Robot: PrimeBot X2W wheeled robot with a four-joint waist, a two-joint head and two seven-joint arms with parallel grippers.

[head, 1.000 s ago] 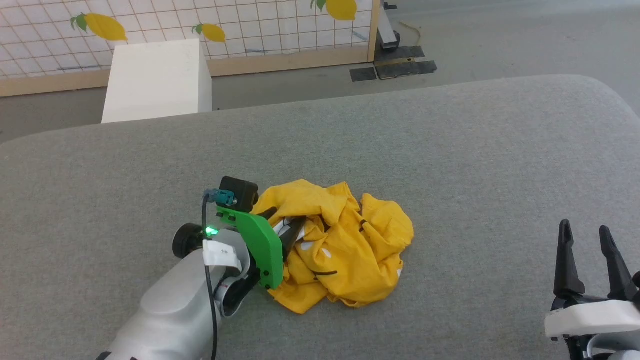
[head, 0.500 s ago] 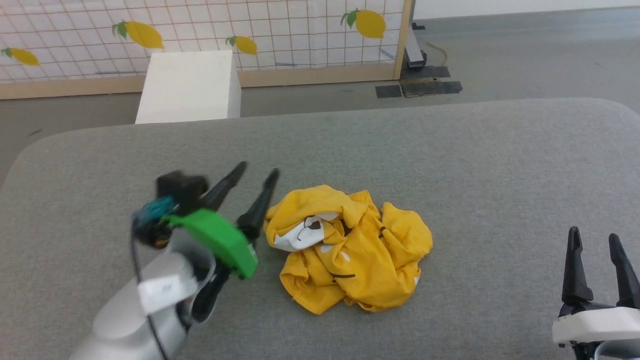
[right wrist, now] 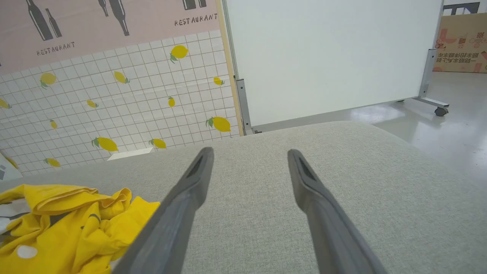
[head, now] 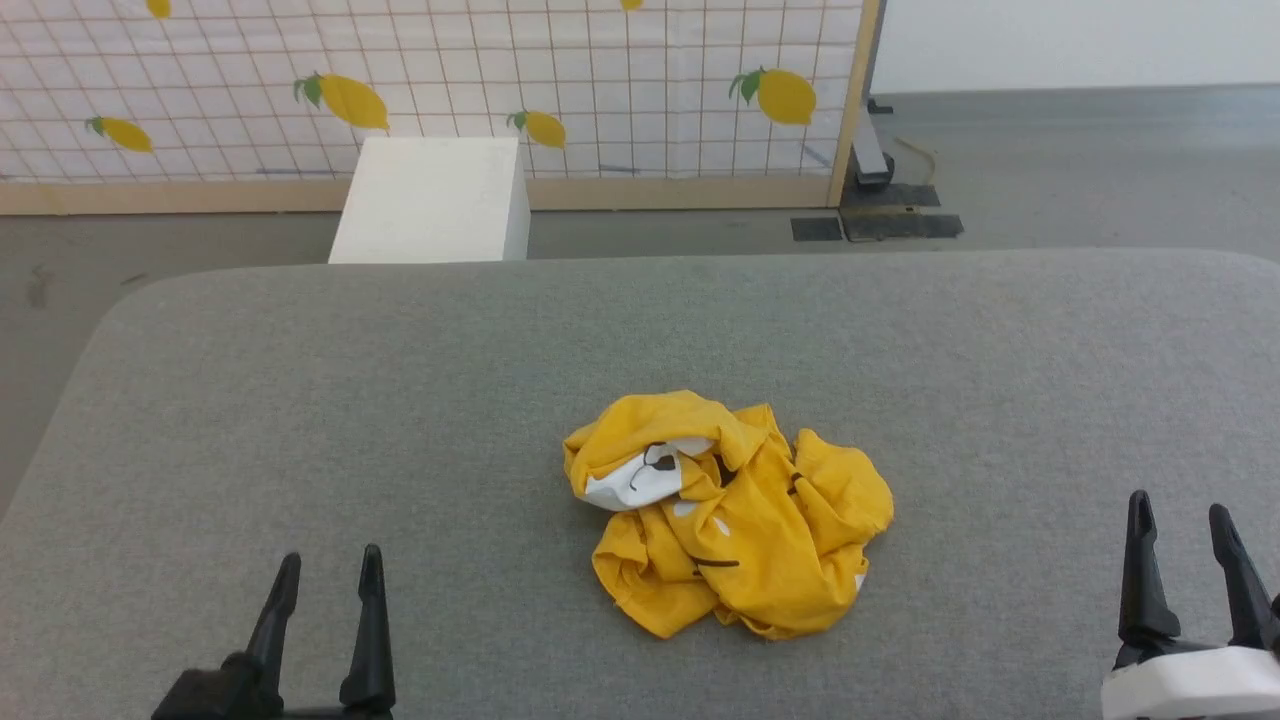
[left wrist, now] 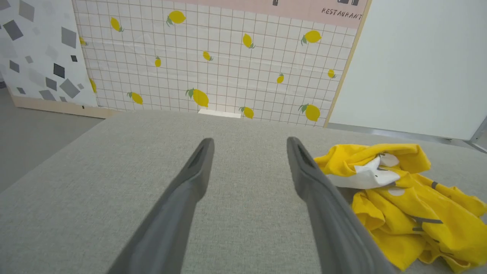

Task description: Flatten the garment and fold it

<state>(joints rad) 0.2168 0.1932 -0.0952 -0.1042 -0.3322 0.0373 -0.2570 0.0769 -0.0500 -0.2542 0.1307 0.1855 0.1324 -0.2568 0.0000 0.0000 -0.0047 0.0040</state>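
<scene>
The garment (head: 730,515), a yellow T-shirt, lies crumpled in a heap near the middle of the grey table (head: 300,400), between my left tool (head: 331,556) and right tool (head: 1178,504), both spread wide, holding nothing and well clear of the cloth. I judge it light, soft and limp, so I would pinch an outer hem or the loose flap by the white print, not the bunched middle. A pink sign (left wrist: 341,12) on the backdrop reads "RESTAURANT".
</scene>
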